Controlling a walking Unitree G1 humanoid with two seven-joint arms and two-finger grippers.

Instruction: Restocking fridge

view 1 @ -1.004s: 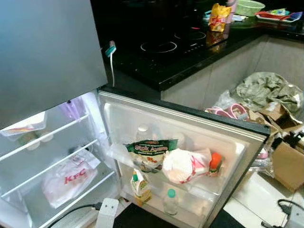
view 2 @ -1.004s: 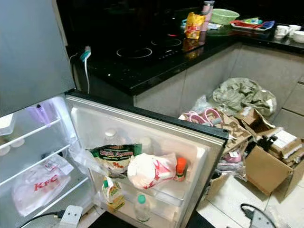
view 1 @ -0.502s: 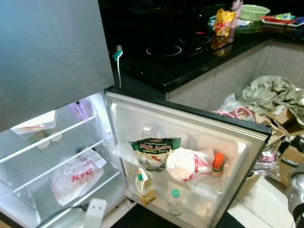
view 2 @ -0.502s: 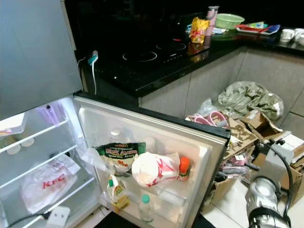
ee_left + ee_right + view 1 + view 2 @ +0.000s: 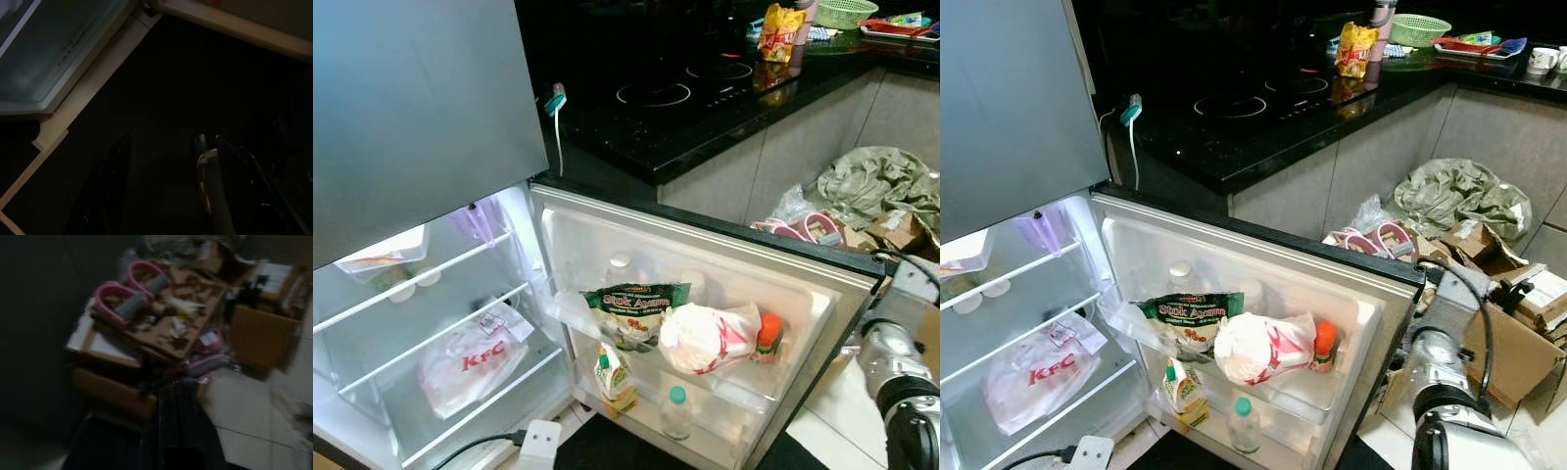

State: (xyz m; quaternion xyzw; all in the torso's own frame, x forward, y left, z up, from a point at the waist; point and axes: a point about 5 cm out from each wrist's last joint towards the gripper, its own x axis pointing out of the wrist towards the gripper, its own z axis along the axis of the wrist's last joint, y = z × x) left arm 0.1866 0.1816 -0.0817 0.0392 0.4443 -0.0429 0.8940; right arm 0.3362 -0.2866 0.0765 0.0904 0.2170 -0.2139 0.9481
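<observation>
The fridge stands open, its door (image 5: 705, 245) swung toward me. The door shelf carries a green stock packet (image 5: 631, 305), a white and red bag (image 5: 705, 338) and an orange-capped bottle (image 5: 767, 338). Lower down sit a small white and yellow carton and a green-capped bottle (image 5: 676, 411). A KFC bag (image 5: 470, 362) lies on an inner wire shelf. My right arm (image 5: 1440, 382) is raised beside the door's outer edge; its gripper (image 5: 164, 396) is shut, pointing at the floor clutter. My left gripper (image 5: 168, 142) hangs open over a dark mat by the fridge base.
Cardboard boxes (image 5: 1498, 343), pink-handled items (image 5: 1371, 240) and a crumpled grey-green cloth (image 5: 1459, 196) crowd the floor to the right. A black counter with a hob (image 5: 656, 98) runs behind the door. My left arm's white wrist mount with a black cable is in front of the fridge.
My right arm has risen into view beside the door's edge. The camera has shifted slightly; nothing in the fridge has moved.
</observation>
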